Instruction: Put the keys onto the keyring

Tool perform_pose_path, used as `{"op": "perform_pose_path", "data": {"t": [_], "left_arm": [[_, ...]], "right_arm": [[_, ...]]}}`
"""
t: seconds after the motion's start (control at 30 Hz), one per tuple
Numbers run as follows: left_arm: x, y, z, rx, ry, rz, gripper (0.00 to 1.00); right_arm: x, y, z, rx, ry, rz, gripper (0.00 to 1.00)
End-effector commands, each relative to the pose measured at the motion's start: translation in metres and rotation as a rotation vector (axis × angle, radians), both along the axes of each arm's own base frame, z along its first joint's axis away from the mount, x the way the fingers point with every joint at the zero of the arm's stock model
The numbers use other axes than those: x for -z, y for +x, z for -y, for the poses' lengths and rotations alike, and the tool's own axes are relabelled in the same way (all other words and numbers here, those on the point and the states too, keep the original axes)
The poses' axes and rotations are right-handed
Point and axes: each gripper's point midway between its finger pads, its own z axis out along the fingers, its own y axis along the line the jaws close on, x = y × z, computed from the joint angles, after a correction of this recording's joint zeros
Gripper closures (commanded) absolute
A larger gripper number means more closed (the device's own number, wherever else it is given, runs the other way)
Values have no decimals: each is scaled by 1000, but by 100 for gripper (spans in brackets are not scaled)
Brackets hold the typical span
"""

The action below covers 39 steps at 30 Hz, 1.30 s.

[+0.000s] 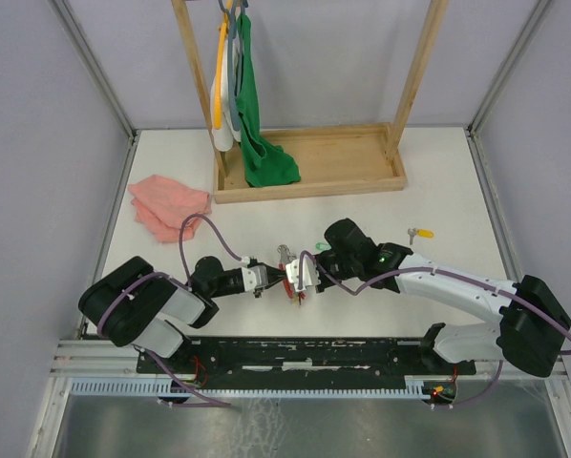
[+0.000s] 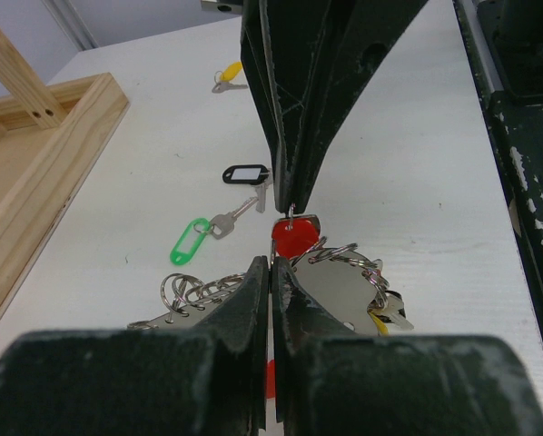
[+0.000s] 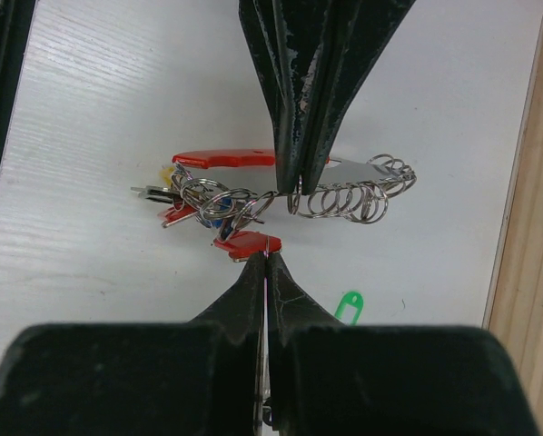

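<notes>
Left hand pinches keyring; right hand pinches red-tagged key. Steady the loop, align key's ring with its opening, feed slowly.

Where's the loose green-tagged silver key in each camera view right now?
Top external: green-tagged silver key at centre, nearer than the wooden tray.
Left wrist: the key lies left of centre.
Right wrist: the key shows at lower right.
Shared landmark: the wooden tray, in all three.
</notes>
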Motion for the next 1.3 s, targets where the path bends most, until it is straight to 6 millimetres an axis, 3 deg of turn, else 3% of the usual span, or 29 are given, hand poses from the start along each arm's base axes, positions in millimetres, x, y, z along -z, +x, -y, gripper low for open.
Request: {"op": "perform_pose_path", "data": {"t": [0.0, 1.27], "left_arm": [[-30, 0, 4, 5, -102, 65, 97], [-27, 0, 7, 23, -102, 36, 97]], "right_arm": [[-5, 4, -9, 5, 44, 34, 99], [-10, 0, -18, 28, 101, -5, 99]]}}
